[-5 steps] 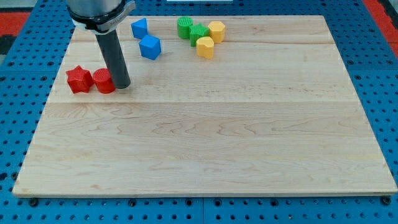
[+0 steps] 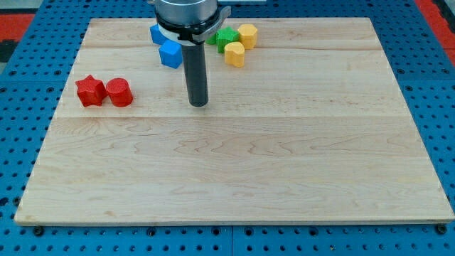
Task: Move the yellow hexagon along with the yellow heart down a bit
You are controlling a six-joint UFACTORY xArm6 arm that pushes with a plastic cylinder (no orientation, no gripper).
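Observation:
The yellow hexagon (image 2: 248,34) sits near the view's top, right of centre. The yellow heart (image 2: 234,54) lies just below and left of it, touching or nearly so. A green block (image 2: 227,38) sits against them on the left. My tip (image 2: 199,104) rests on the board well below and left of the yellow pair, touching no block. The rod rises from it and hides another green block behind the arm.
A blue block (image 2: 170,54) lies just left of the rod, with a second blue block (image 2: 155,33) partly hidden above it. A red star-like block (image 2: 90,91) and a red block (image 2: 119,92) sit at the view's left. The wooden board (image 2: 249,163) lies on a blue pegboard.
My tip has slid to the view's right, away from the red blocks, to the board's middle-left. The arm now covers part of the green and blue blocks. No block has moved.

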